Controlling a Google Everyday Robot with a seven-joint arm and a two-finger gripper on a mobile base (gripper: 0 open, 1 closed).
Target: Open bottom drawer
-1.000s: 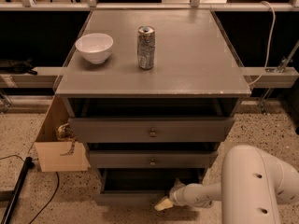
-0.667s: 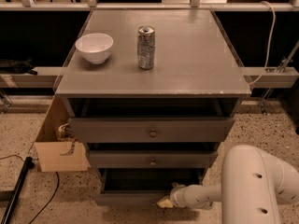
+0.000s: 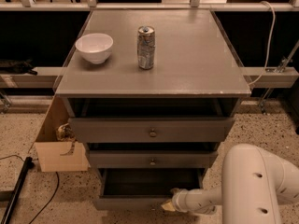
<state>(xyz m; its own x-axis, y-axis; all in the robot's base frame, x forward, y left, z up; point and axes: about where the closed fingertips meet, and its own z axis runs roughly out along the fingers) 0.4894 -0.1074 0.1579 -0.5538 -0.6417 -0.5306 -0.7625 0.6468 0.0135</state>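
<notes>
The bottom drawer (image 3: 126, 202) is the lowest of three grey drawers and stands pulled out, its dark inside showing. Its knob is hidden at the lower frame edge. My gripper (image 3: 169, 205) reaches in from the right on a white arm (image 3: 243, 185) and sits at the drawer's front edge, right of centre. The middle drawer (image 3: 152, 159) and top drawer (image 3: 152, 130) above it are each out a little, with round metal knobs.
A white bowl (image 3: 94, 47) and a drink can (image 3: 146, 47) stand on the grey cabinet top (image 3: 187, 55). A cardboard box (image 3: 58, 146) sits on the speckled floor left of the cabinet. A black cable (image 3: 18, 185) lies at lower left.
The gripper has stayed at the bottom drawer's front edge; the drawer looks a little further out than before.
</notes>
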